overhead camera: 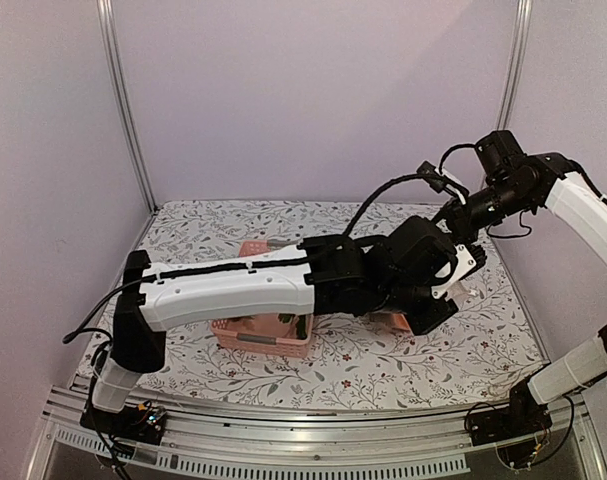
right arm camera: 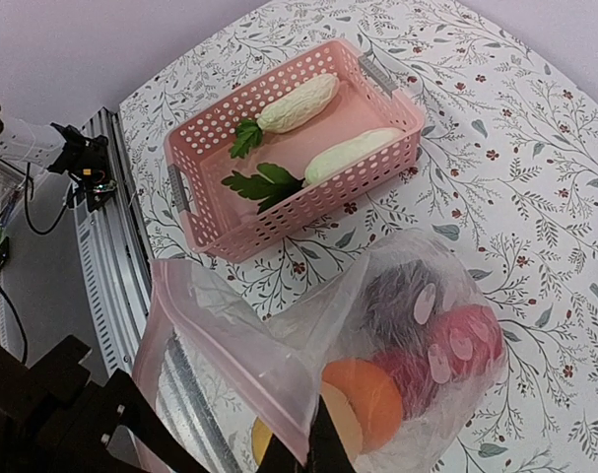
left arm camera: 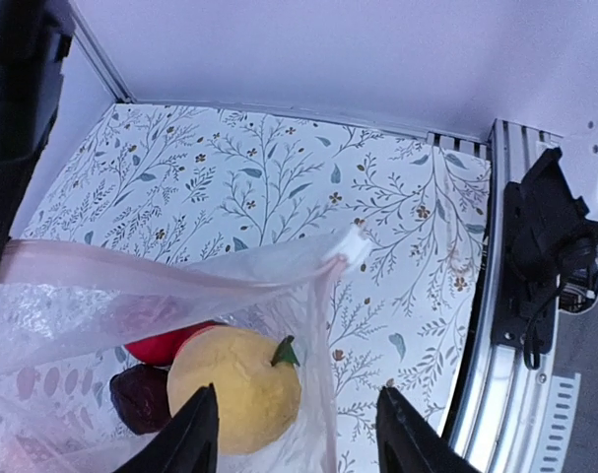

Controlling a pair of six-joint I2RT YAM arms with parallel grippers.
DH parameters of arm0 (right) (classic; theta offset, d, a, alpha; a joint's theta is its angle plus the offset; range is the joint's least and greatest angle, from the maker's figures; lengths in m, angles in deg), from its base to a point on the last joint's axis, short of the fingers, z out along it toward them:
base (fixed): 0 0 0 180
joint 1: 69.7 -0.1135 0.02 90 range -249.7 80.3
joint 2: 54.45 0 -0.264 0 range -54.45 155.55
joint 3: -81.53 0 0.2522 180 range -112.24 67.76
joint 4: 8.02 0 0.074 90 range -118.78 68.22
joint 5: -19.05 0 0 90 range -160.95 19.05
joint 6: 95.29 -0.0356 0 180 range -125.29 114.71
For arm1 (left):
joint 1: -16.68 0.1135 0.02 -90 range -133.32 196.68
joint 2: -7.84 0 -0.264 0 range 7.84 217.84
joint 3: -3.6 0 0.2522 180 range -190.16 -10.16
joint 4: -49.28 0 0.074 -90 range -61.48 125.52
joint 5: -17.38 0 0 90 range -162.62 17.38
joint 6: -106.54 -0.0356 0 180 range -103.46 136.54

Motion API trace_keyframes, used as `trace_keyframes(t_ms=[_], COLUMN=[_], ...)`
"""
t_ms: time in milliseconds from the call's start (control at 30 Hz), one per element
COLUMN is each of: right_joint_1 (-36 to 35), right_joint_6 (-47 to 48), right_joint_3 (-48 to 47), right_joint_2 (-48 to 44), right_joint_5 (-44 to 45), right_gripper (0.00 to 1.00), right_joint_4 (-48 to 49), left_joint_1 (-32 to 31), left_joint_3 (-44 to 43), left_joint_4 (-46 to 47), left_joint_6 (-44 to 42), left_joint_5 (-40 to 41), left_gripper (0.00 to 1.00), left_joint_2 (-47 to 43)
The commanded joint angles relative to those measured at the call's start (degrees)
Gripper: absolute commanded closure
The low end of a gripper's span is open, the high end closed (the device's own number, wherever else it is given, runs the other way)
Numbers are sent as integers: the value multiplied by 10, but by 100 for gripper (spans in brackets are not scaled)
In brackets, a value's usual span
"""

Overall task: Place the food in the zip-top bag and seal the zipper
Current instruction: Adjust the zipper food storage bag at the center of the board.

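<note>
Clear crinkly plastic zip-top bag (right arm camera: pixel 417 296), part-loaded and unsealed.

It hangs at 6 o'clock in my right wrist view. My right jaws (right arm camera: pixel 313 434) look pinched together on its pinkish mouth strip, the zipper (right arm camera: pixel 220 355), though the film hides part of the grip. My left jaws (left arm camera: pixel 297 394) stand apart, holding nothing, either side of the round yellow-orange toy fruit (left arm camera: pixel 234 384) that sits inside the bag beside a red round piece (left arm camera: pixel 161 345) and a dark purple one (left arm camera: pixel 136 394). At 12 o'clock from the bag, two white toy radishes with green leaves (right arm camera: pixel 299 103) lie in the pink slatted plastic basket (right arm camera: pixel 205 212) on the floral worktop (right arm camera: pixel 535 197). By my reckoning I am past halfway: both radishes have yet to go in, then the zipper needs pressing closed.
</note>
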Motion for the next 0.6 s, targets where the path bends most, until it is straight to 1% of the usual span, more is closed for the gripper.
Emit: trace_keyframes(t_ms=[0,67,133,333,433,533,567], right_joint_1=[-4,-4,-4,-4,-4,-4,-4], right_joint_6=[-7,-7,-9,-12,-14,-15,-16], right_joint_3=[16,16,13,1,-4,-9,-11], right_joint_2=[-17,-17,-17,-6,-2,3,4], right_joint_5=[10,9,8,12,15,12,13], right_gripper=[100,100,100,100,100,100,100], right_joint_4=[10,10,11,9,9,9,8], left_joint_1=[21,27,32,37,37,37,37], left_joint_3=[0,-2,-8,-31,-31,-32,-36], left_joint_4=[25,35,38,23,18,16,16], left_joint_6=[32,30,24,15,15,11,10], left_joint_5=[-20,-27,-45,-119,-129,-125,-124], left_gripper=[49,55,58,62,66,75,80], left_joint_2=[6,13,24,44,48,54,55])
